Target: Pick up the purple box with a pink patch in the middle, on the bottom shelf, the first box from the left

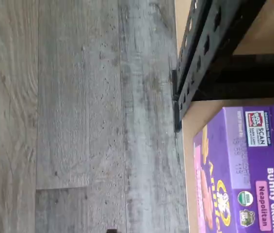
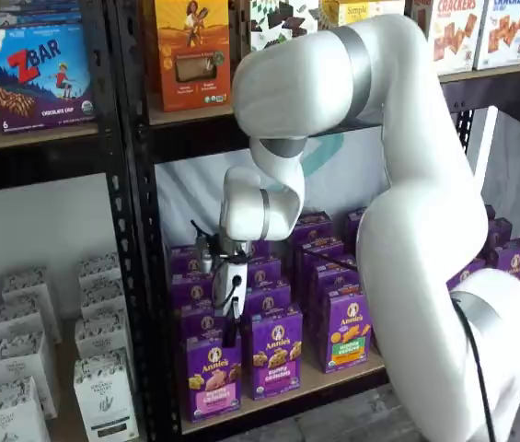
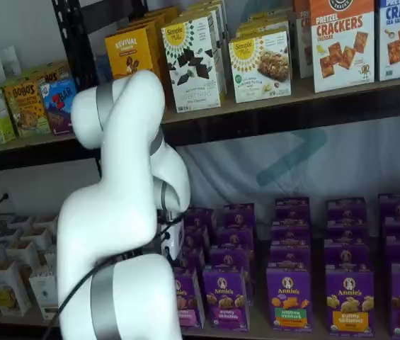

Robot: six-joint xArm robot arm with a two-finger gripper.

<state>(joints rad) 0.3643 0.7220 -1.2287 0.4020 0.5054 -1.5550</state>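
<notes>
The purple box [image 2: 212,378] with a pink band stands upright at the left front of the bottom shelf [image 2: 356,370]. In the wrist view the purple box [image 1: 253,184] shows its top with a pink "Neapolitan" label, on the light shelf board [image 1: 191,145]. My gripper [image 2: 230,331] hangs just above and in front of this box, its white body above the dark fingers. No gap between the fingers shows. In a shelf view my arm hides most of the box [image 3: 187,303] and only the gripper's white body [image 3: 173,242] shows.
A black perforated rack post [image 2: 135,230] stands just left of the box and also shows in the wrist view [image 1: 195,63]. More purple cartons [image 2: 276,354] fill the shelf to the right and behind. White cartons [image 2: 103,391] stand in the left bay. Grey plank floor [image 1: 78,116] lies below.
</notes>
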